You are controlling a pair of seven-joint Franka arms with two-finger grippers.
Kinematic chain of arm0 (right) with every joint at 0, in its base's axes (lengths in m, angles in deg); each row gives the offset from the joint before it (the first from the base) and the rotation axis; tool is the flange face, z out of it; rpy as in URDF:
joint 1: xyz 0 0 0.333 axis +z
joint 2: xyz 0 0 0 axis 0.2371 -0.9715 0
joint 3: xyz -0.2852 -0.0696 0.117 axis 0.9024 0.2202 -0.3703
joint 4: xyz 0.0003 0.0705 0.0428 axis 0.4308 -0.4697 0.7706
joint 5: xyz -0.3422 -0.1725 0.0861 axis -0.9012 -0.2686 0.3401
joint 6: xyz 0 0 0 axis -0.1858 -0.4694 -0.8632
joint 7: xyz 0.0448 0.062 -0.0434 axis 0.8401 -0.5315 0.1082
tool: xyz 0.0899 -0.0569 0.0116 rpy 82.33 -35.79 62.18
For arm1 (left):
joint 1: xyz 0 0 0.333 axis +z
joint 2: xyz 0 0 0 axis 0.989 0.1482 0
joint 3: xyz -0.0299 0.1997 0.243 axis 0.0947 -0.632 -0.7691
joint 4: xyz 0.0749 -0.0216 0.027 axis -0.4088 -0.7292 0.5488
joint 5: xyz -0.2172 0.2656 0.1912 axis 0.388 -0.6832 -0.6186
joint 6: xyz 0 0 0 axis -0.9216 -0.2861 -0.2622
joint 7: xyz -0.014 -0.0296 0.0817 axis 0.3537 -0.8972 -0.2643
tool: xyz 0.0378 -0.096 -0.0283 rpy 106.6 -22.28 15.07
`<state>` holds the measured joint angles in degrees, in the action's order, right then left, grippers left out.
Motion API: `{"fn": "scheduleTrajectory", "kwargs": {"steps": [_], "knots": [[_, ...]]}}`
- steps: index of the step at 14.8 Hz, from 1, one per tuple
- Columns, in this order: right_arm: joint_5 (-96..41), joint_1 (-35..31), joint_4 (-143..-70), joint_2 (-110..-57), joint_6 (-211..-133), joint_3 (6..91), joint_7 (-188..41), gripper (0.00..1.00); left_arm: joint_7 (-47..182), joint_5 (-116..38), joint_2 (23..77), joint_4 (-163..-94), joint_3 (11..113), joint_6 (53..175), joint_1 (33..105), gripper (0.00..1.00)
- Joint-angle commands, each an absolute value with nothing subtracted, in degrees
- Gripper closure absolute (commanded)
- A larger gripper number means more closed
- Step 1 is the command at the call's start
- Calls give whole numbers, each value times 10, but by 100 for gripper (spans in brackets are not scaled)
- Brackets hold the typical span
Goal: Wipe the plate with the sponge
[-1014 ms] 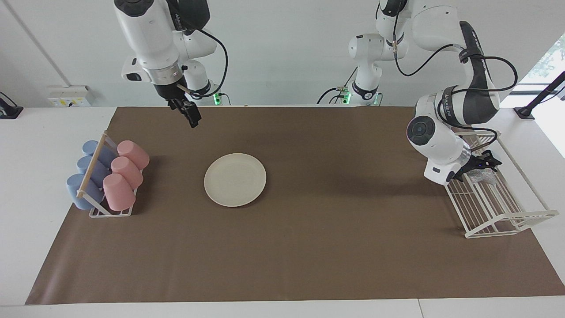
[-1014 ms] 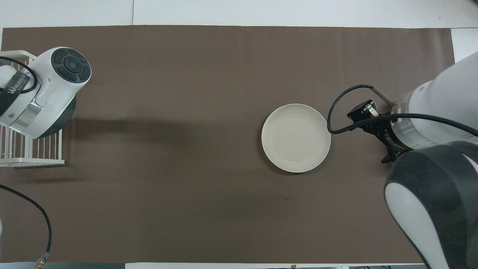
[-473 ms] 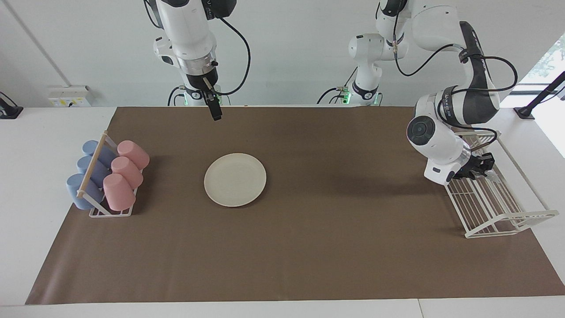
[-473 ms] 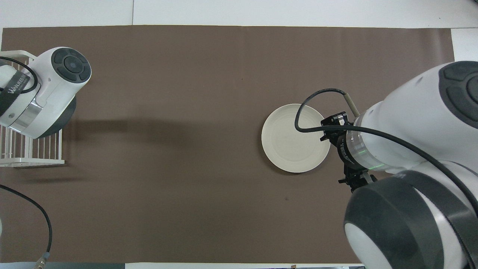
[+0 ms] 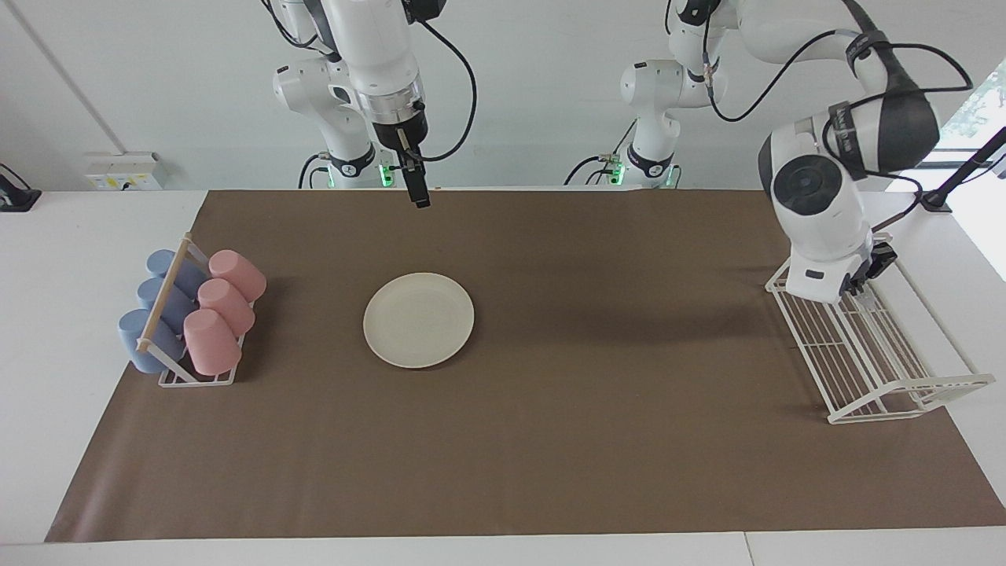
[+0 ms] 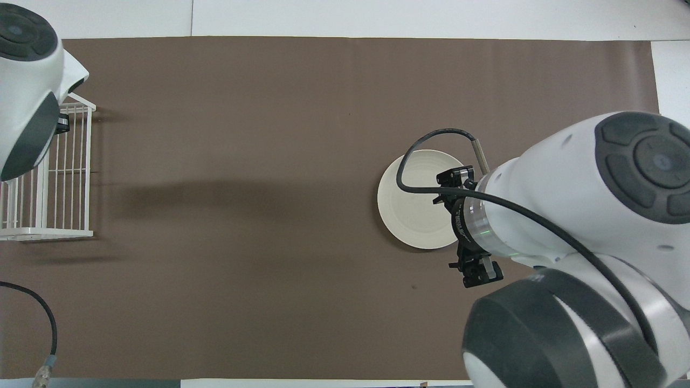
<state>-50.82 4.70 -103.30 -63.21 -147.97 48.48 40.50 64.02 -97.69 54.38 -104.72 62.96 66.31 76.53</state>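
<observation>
Sponge-fetching step: left end effector (image 5: 864, 281), closed over the white wire rack (image 5: 872, 354), hides any sponge; right end effector (image 5: 421, 196) hangs open above the round cream plate (image 5: 418, 319); next, carry the sponge plateward

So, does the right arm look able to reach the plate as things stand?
Probably yes: the right gripper hangs in the air over the mat, the plate lies bare, and nothing stands between them.

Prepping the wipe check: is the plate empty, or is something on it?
Empty. The facing view shows the whole plate lying flat on the brown mat with nothing on it.
</observation>
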Motion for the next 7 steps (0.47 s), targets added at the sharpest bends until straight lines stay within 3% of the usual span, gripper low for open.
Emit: {"fn": "scheduleTrajectory", "kwargs": {"steps": [1, 4, 7], "knots": [[-500, 44, -1052, -623, -1502, 452, 466, 0, 654, -797, 521, -976, 620, 582, 776, 100], [-499, 93, -1023, -668, -1523, 432, 556, 0, 657, -558, 461, -984, 616, 549, 844, 100], [-494, 116, -1008, -691, -1552, 432, 589, 0, 668, -368, 439, -1021, 617, 526, 890, 100]]}}
